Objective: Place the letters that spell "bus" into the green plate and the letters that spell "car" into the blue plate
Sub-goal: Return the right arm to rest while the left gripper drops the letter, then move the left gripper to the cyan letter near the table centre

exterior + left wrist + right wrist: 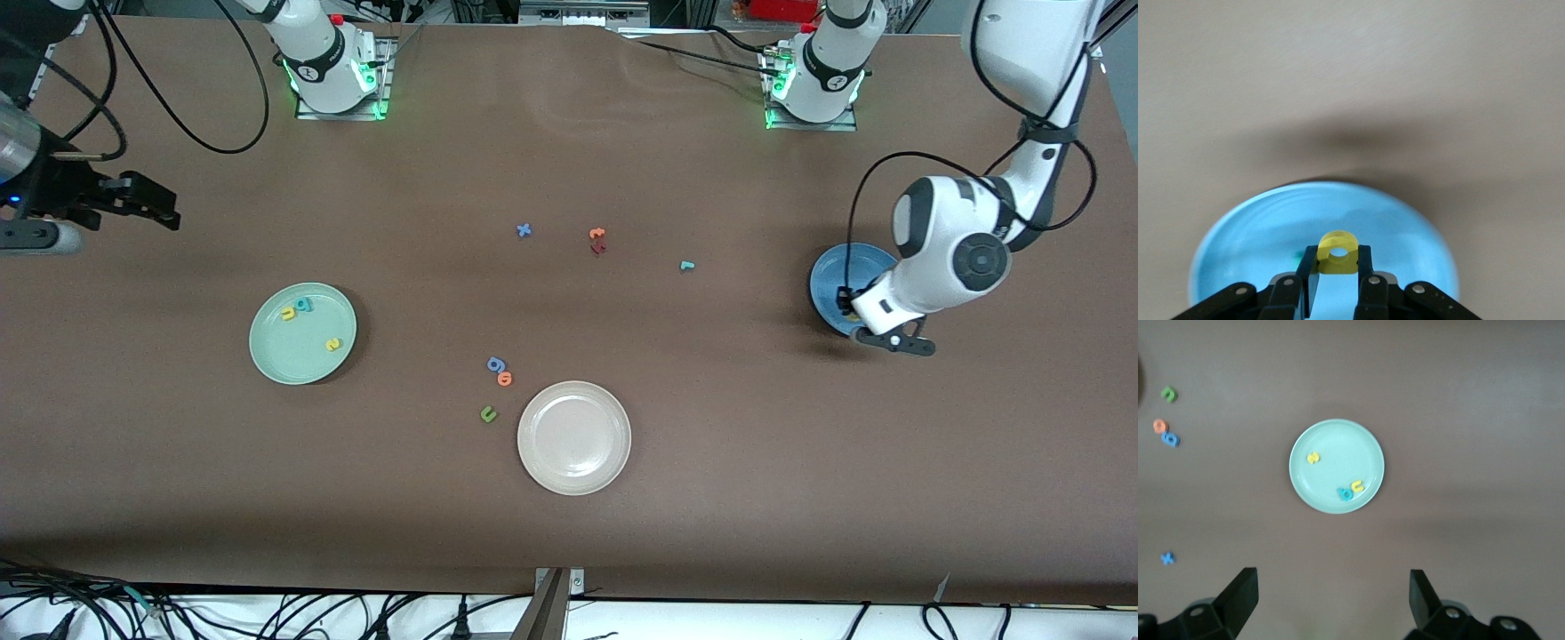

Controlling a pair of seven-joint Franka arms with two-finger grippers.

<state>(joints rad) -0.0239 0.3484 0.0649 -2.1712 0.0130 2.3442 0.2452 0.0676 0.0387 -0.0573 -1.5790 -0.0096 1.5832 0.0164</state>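
Yellow "a" (1337, 253), pinched in the left gripper (1337, 275) over the blue plate (1245, 233) at frame bottom, wants a low, centered release; the right gripper (1331, 587) waits wide open.

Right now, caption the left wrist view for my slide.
Left gripper holds a small yellow foam letter "a" over the round blue plate.

A: Plates?
B: 3 total: 1 green plate (284, 356), 1 blue plate (836, 267), 1 white plate (573, 436).
A: Foam bits?
B: 12 that I can count: 3 letters (307, 305) in the green plate, 1 green letter in the blue plate, 7 loose letters (524, 230) outside the plates, 1 yellow letter (1337, 253) up in the air.
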